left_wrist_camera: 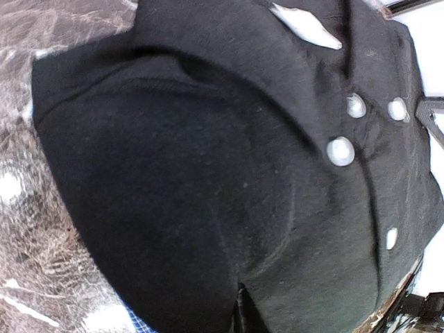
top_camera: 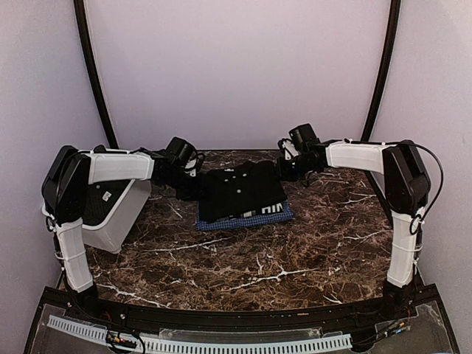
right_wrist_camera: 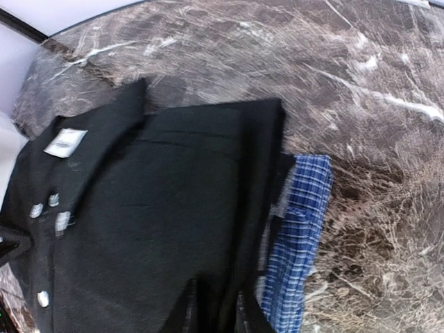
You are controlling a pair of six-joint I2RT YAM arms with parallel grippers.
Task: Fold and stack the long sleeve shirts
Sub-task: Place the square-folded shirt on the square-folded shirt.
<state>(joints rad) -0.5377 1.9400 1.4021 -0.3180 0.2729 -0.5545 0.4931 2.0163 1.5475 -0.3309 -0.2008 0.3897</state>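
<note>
Right gripper (top_camera: 289, 164) sits at the far right corner of the black shirt (top_camera: 240, 188). On its wrist camera, two dark fingers (right_wrist_camera: 182, 316) stand a little apart, the shirt's right edge running between them. The jaws are parted, though whether they pinch any cloth I cannot tell.

Over to the left gripper (top_camera: 188, 175), low against the shirt's left edge. Its wrist view is filled with black cloth and the fingers barely show, so I cannot tell how wide it stands or whether it has hold of anything.

Now the garments: two shirts in the stack. The black one lies folded on top, collar toward the back wall, with one white neck label (left_wrist_camera: 305, 24) and four pale buttons (left_wrist_camera: 340, 150) counted down its front. Under it is one blue checked shirt (top_camera: 254, 217), peeking out along the near edge and the right side. There is white lettering on the near strip, too small to read. The stack rests at the middle of the brown marble table (top_camera: 295, 258), toward the back.

One white plastic bin (top_camera: 110, 221) stands tilted at the left, beside the left arm.
</note>
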